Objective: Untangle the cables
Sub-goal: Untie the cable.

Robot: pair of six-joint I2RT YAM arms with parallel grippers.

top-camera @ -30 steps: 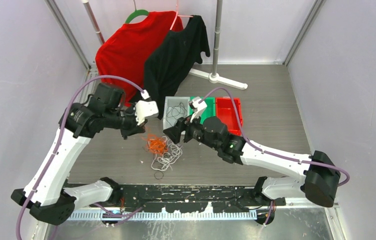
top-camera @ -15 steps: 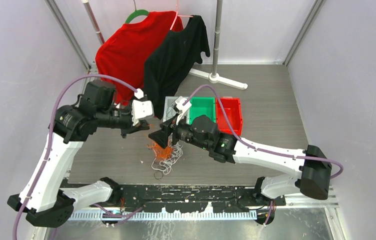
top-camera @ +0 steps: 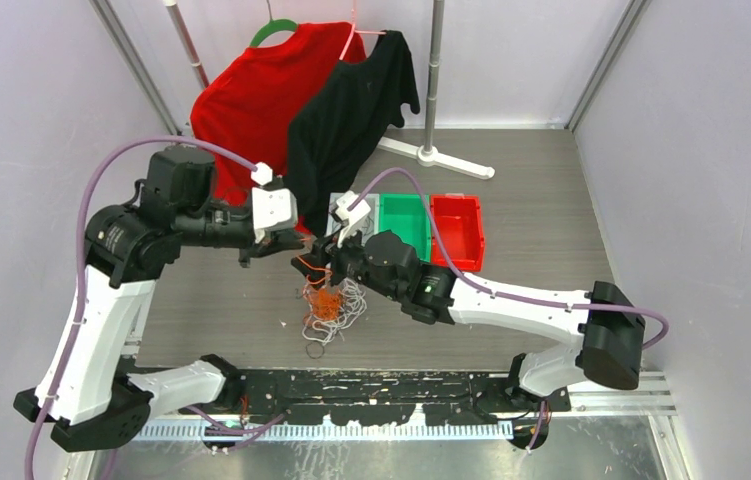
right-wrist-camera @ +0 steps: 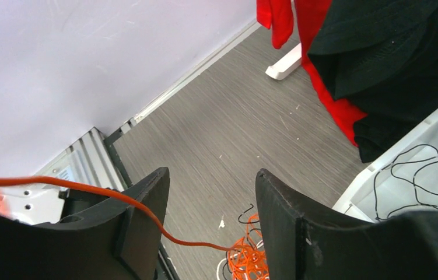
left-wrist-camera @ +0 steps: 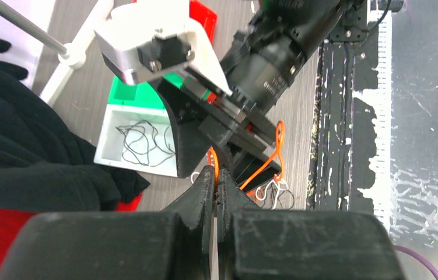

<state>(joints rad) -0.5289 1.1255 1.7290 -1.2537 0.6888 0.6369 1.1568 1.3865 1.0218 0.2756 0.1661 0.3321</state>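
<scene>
Far left, raised above the table: left gripper, fingertips pressed fully together, no gap between them. Pinched right at those tips: a strand of orange cable, looping away toward the other arm.

Below and just right of that, flat on the table: tangle of cables, orange bunch on top, white loops spilling round it, a small dark loop at its near edge. Not lifted as a heap; only the orange strand drawn up out of it.

Next to the right, nose to nose with the left gripper and high above the tangle: right gripper, jaws parted with a clear gap, nothing clamped. In the right wrist view, orange strand crossing in front of one finger and dropping through the gap into the orange bunch; contact with the finger not clear.

Further right, behind the right wrist: white bin with thin black cable lying loose inside, then green bin, then red bin, side by side.
</scene>
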